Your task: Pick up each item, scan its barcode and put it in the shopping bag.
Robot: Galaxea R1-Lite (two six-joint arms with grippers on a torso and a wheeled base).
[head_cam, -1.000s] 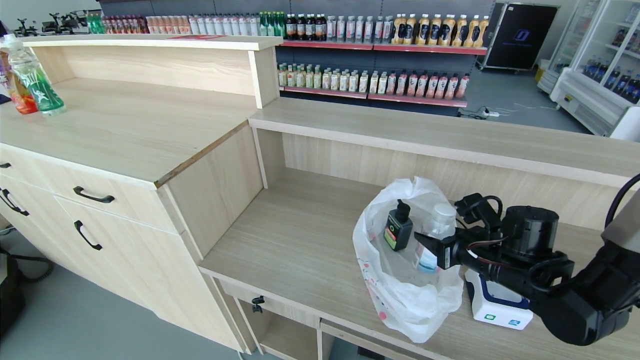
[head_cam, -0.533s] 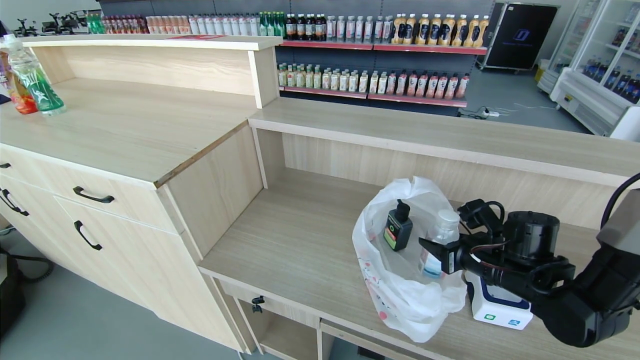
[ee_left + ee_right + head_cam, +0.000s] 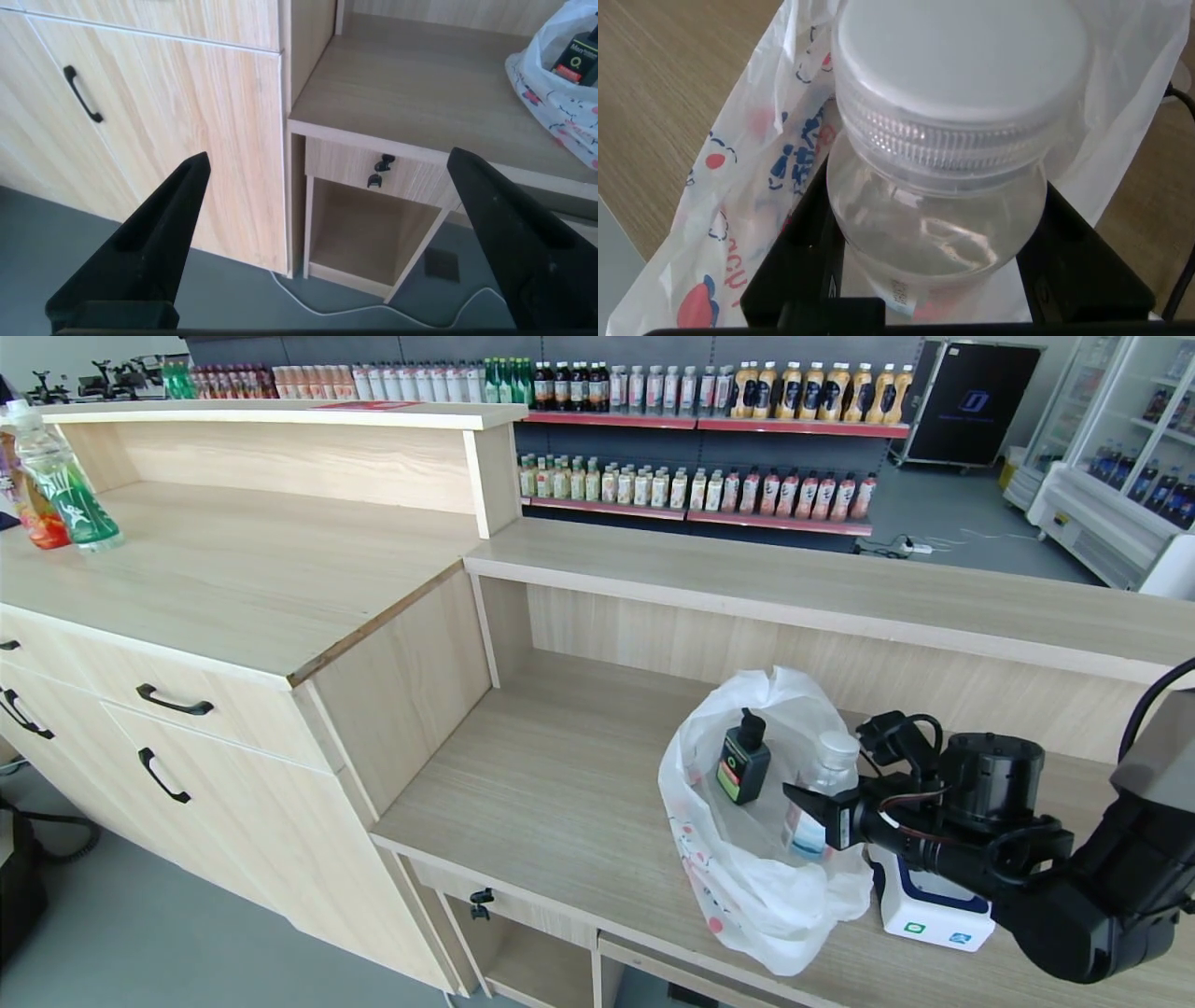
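The right end effector (image 3: 834, 773) is clamped on a clear bottle (image 3: 837, 747) with a white cap. One finger (image 3: 801, 800) presses the bottle's near side and the other sits on its far side, with the cap standing above them. In the right wrist view the fingers (image 3: 799, 261) flank the bottle's rounded shoulder just under the ribbed cap. The bottle is upright, and its lower part is down inside the open mouth of the white printed bag (image 3: 747, 896), which wraps around and below the end effector. A black pump bottle (image 3: 743, 767) stands in the same bag, just beside the held bottle on the side away from the arm. A white and blue scanner (image 3: 924, 907) sits on the desk (image 3: 560, 775) directly beneath the end effector's wrist, touching the bag's side.

The left end effector (image 3: 327, 159) has its fingers wide apart and grips nothing. It hangs off the desk's front edge, above the grey floor (image 3: 140, 252). A drawer (image 3: 374, 168) with a key lies ahead of it, and the bag is far ahead to one side.

Two drink bottles (image 3: 61, 485) stand on the higher desk, well apart from both end effectors.
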